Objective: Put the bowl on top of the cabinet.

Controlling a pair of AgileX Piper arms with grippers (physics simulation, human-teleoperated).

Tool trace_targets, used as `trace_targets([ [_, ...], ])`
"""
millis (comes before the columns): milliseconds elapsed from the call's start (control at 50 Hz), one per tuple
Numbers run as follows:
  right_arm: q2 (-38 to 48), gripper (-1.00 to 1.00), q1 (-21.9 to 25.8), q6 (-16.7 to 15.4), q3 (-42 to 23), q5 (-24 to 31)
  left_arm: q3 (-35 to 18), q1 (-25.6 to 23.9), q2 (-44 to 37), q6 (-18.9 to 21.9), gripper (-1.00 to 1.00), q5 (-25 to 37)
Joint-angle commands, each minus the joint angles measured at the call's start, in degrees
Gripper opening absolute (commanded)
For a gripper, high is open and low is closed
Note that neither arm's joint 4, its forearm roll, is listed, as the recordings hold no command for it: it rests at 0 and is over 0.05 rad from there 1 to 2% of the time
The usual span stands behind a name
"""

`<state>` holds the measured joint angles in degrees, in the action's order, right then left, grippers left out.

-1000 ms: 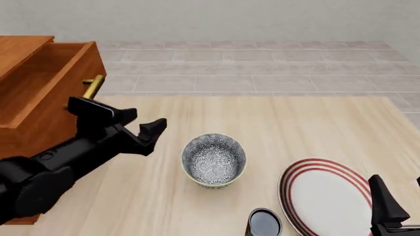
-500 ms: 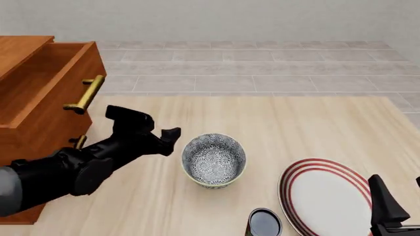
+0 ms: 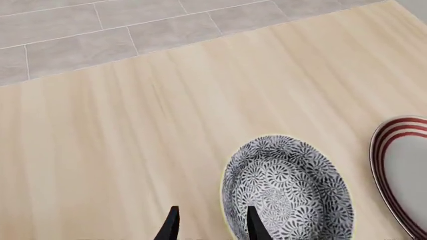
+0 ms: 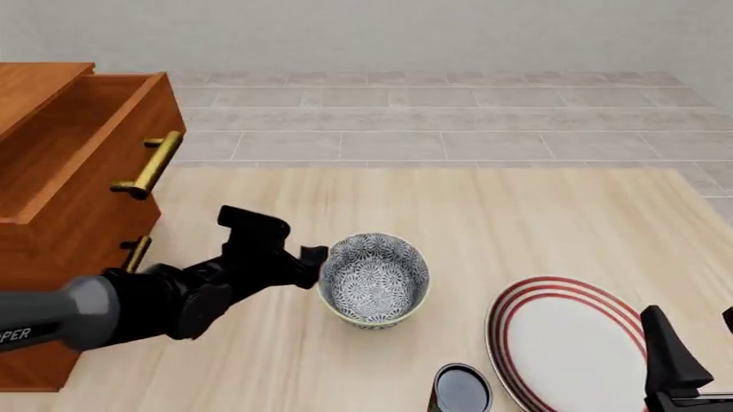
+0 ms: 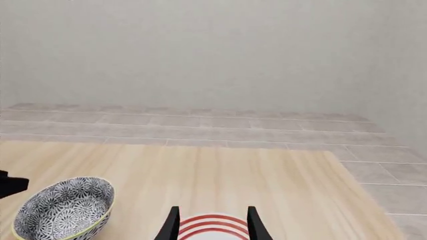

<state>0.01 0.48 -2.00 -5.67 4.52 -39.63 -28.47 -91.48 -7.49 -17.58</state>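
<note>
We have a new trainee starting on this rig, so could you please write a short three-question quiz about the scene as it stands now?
1. True or false: the left gripper has already lifted the bowl off the table.
2. Multiple choice: what lies nearest the right gripper? A) the cabinet B) the red-ringed plate C) the bowl
3. Fill in: the cabinet's top drawer is ____.

Key
1. False: the bowl sits on the table, with the open left gripper at its rim.
2. B
3. open
</note>
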Motion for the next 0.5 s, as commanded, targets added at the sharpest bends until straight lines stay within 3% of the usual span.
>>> trace_targets([
  [20,0.00,1.00,0.16,0.33,0.13,-0.28,-0.73,-0.93,-3.30,-0.10,1.00,-0.91],
  [500,0.00,1.00,0.71,0.81,-0.53,-0.17,-4.28,-1.72,-9.86,-1.71,1.00,-0.55],
])
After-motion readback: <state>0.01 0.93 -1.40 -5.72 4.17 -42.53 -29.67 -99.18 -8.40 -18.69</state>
